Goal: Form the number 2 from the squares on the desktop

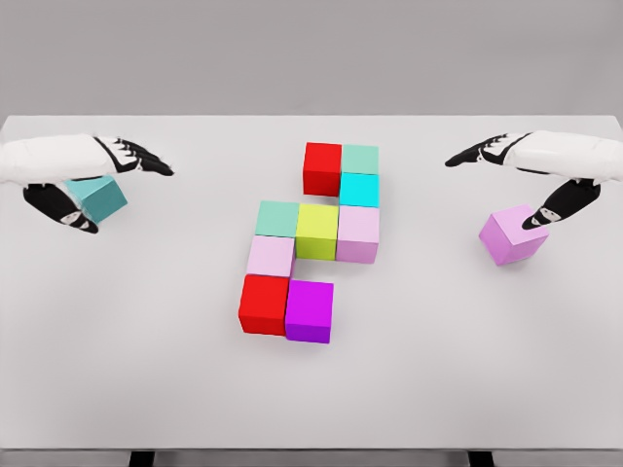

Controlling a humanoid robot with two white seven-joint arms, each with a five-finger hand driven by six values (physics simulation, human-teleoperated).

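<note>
Nine blocks sit close together in the middle of the white desk (pixel 146 389), seen from the head camera. The shape is taller than it is wide and runs from the far red block (pixel 322 167) down to the near red block (pixel 264 305) and purple block (pixel 310 310). The left robot hand (pixel 83 190) is open above a teal block (pixel 97 197). The right robot hand (pixel 531 180) is open above a pink block (pixel 511 236), which is tilted.
</note>
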